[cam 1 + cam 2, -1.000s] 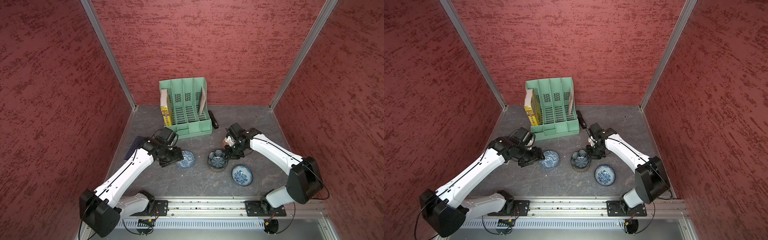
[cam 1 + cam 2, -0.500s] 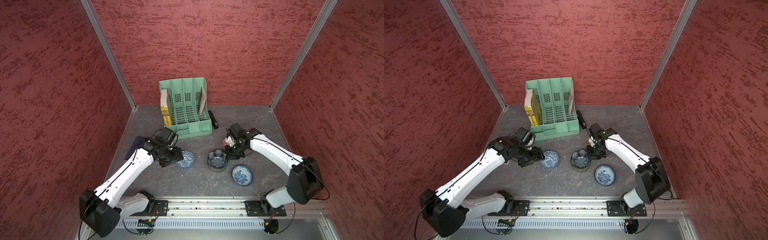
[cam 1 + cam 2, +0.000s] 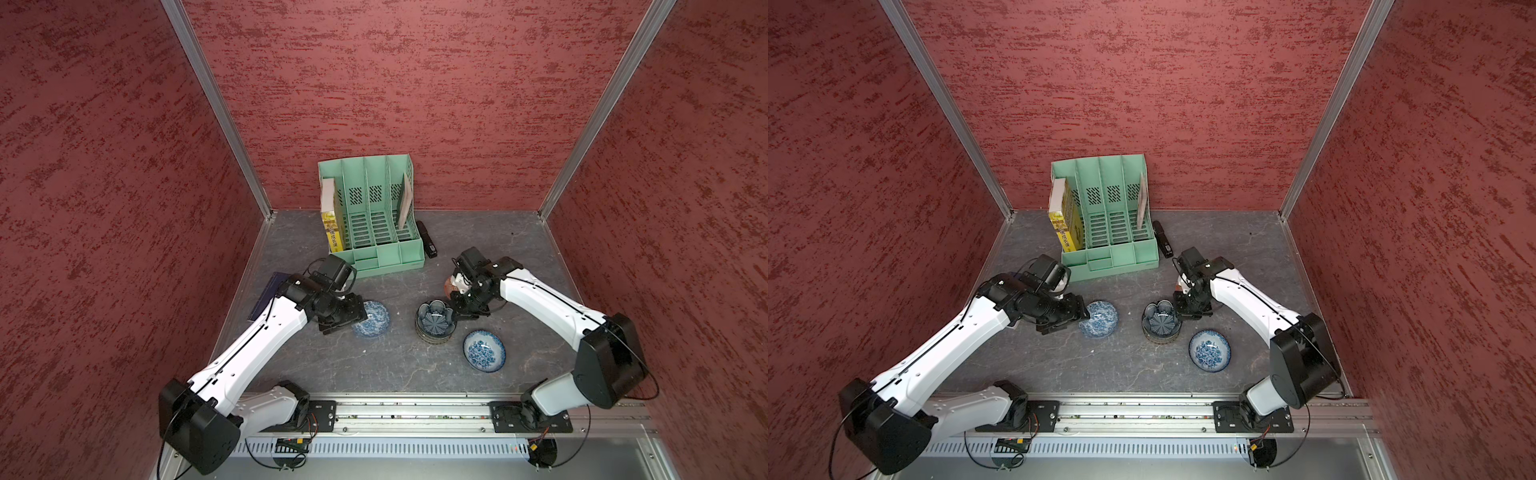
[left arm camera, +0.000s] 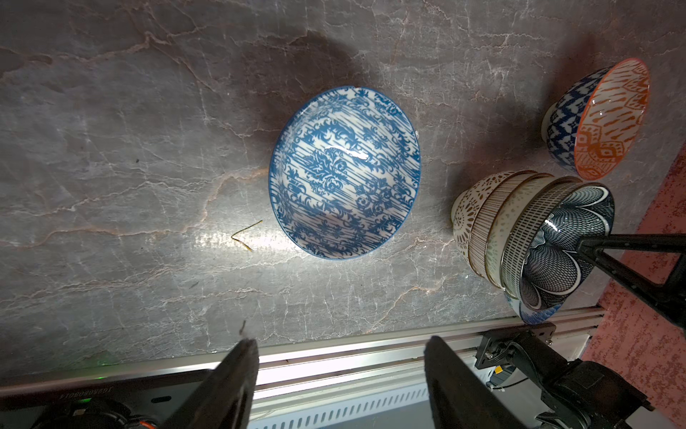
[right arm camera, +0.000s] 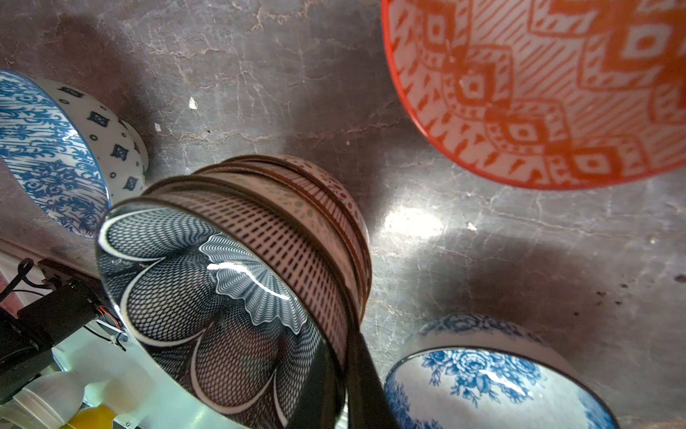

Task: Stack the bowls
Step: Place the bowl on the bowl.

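Green file organizer (image 3: 390,261), four upright compartments, stands at the back of the desk (image 3: 374,368). The end compartment on the left arm's side holds a yellow book (image 3: 332,232). Its spine bears dark characters that are too small to read. The opposite end compartment holds a thin pale board (image 3: 405,203), leaning. A black stapler (image 3: 428,246) lies just beside that end of the organizer, and a dark flat notebook (image 3: 266,299) sits at the desk edge behind the left arm. At mid-desk is a stack (image 4: 482,223) of four nested bowls. From the bottom up they are brown-lattice cream, fine-striped, green-dotted white, and the dark flower bowl (image 5: 208,297). The right pincer (image 5: 345,364) is closed on the dark flower bowl's rim, one finger inside and one outside. The orange-red bowl (image 4: 608,119), blue-patterned outside, stands alone on the desk near the stack. The rose-pattern blue bowl (image 3: 484,351) sits on the desk near the stack, towards the front rail. The scroll-pattern blue bowl (image 4: 345,172) sits apart on the left side. The left pincer (image 4: 340,341) is beside it, jaws wide, holding nothing. No brand or label is readable.
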Robot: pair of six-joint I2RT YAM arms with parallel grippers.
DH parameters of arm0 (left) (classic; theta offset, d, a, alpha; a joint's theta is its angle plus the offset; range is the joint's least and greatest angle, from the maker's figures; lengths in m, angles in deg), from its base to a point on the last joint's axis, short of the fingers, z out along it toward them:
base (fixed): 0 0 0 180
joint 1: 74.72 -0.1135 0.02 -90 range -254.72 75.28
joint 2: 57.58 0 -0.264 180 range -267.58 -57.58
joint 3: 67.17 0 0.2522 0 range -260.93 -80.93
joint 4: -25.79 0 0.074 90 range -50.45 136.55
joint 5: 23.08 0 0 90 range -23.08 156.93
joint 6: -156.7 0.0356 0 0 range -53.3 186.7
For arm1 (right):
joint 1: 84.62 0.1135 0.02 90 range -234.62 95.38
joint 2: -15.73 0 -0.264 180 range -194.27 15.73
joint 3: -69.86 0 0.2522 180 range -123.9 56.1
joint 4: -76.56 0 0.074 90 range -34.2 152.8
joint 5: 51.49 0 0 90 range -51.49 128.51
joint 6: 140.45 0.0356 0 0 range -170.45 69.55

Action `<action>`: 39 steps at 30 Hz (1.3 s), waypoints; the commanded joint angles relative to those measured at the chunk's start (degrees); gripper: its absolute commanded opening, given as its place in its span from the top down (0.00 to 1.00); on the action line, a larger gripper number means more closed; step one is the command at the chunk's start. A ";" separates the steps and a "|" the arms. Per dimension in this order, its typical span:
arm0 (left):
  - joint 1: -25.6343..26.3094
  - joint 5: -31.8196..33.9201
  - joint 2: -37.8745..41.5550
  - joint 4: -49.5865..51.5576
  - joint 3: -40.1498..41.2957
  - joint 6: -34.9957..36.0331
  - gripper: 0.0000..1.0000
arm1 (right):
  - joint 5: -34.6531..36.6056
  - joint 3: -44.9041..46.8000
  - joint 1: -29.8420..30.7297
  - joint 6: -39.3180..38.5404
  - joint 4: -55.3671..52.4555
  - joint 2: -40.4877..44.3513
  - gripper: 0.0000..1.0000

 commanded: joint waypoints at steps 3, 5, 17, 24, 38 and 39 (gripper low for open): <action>-0.32 0.32 0.15 -0.72 0.72 0.34 0.26 | -2.17 0.83 -0.23 0.36 1.55 0.15 0.93; -0.32 0.22 0.21 -0.77 0.78 0.33 0.26 | -2.51 1.03 -0.28 0.30 1.69 -0.12 0.92; -0.37 0.10 -0.36 -0.86 0.20 0.38 0.26 | -1.92 0.27 -0.24 -0.12 0.37 -0.01 0.81; -0.32 0.19 -0.47 -0.55 -0.33 0.63 0.26 | -0.68 -0.82 -0.25 -0.47 -1.34 1.07 0.71; -0.32 0.65 0.59 -0.13 -0.76 1.02 0.26 | 11.02 -2.24 -5.46 1.54 -6.58 9.88 0.66; -0.30 0.69 0.72 -0.11 -0.64 1.14 0.27 | 12.26 -1.38 -6.28 2.14 -6.82 10.89 0.66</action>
